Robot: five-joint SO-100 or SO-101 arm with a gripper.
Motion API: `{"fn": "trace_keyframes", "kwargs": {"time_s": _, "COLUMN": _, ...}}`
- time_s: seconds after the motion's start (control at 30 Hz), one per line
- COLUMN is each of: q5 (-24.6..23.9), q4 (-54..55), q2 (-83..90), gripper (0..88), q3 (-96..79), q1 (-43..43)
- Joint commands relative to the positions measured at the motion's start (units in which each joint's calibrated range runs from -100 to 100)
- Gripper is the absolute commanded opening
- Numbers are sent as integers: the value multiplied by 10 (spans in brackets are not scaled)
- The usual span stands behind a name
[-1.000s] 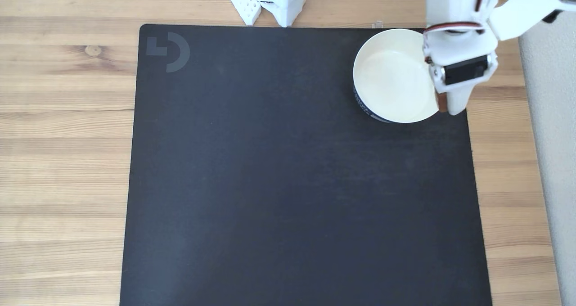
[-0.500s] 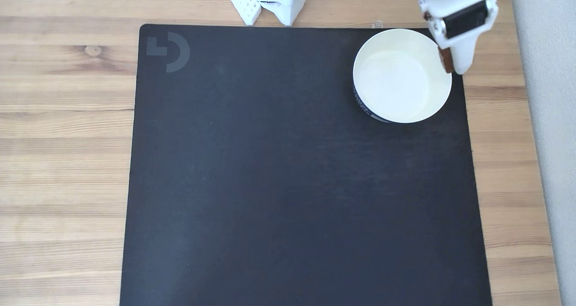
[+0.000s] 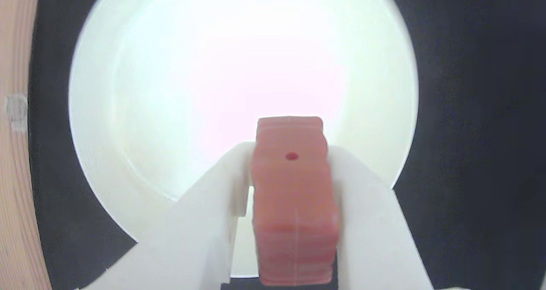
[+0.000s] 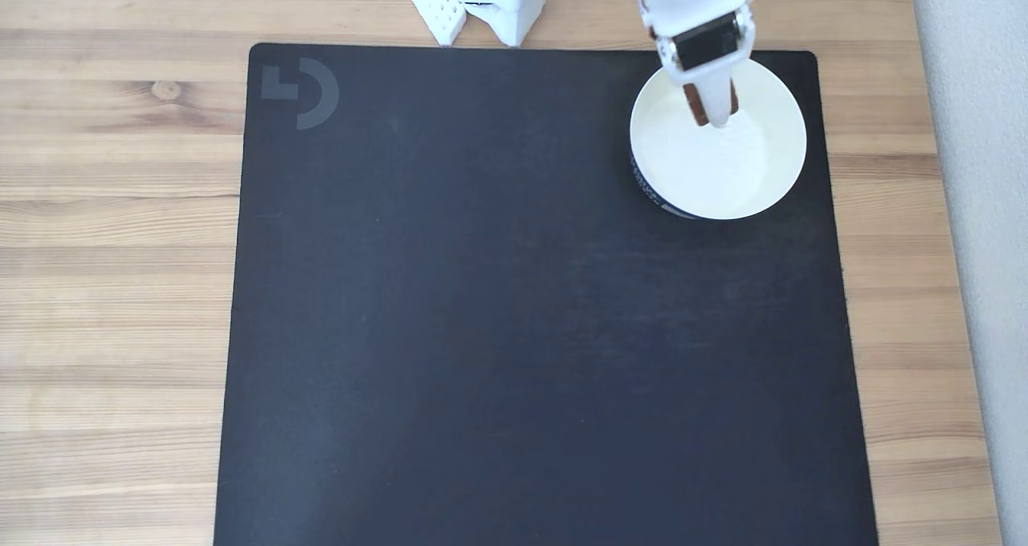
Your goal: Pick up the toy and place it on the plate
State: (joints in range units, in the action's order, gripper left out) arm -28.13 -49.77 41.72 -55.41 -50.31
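Observation:
The toy is a small reddish-brown block, clamped between my white fingers in the wrist view. My gripper is shut on it and hangs above the inside of the plate, a round white dish. In the fixed view the gripper points down over the upper part of the plate, and the toy shows as a brown strip beside a white finger. The plate's dark side band shows at its lower left rim.
The plate stands at the top right corner of a large black mat on a wooden table. The arm's white base sits at the mat's top edge. A pale wall borders the table on the right.
My gripper with the toy has swung from the plate's right rim up and leftward, and now hangs over the plate's inside. The plate has stayed in place.

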Motion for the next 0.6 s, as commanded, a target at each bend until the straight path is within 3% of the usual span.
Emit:
{"fn": "trace_keyframes", "kwargs": {"time_s": 0.0, "q5": -2, "q4": 17, "q2": 9, "gripper": 26, "q3": -18, "q1": 3}}
{"fn": "trace_keyframes", "kwargs": {"time_s": 0.23, "q5": -2, "q4": 16, "q2": 8, "gripper": 29, "q3": -42, "q1": 17}}
{"fn": "trace_keyframes", "kwargs": {"time_s": 0.33, "q5": 4, "q4": 16, "q2": 8, "gripper": 175, "q3": -44, "q1": 17}}
{"fn": "trace_keyframes", "kwargs": {"time_s": 0.4, "q5": 22, "q4": 16, "q2": 8, "gripper": 321, "q3": -45, "q1": 12}}
{"fn": "trace_keyframes", "kwargs": {"time_s": 0.57, "q5": 28, "q4": 17, "q2": 12, "gripper": 326, "q3": -44, "q1": 16}}
